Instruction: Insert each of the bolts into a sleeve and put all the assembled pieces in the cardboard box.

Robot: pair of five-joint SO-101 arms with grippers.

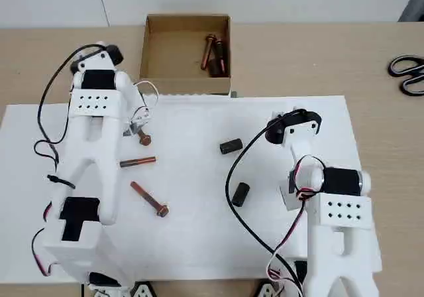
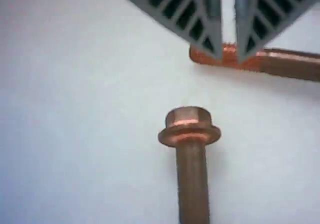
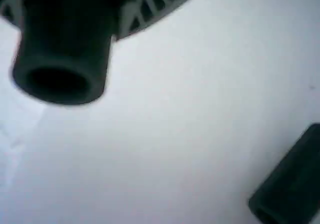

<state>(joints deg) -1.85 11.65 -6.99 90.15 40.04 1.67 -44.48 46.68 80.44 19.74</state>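
Left claw: nipped together near the flanged head of a copper bolt lying on white paper.
Cardboard box: copper pieces inside, beyond the paper.
Right claw: clamped on a black sleeve — hollow end showing.

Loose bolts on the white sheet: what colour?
Copper-coloured, shiny metal. The bolt shows best in the left wrist view.
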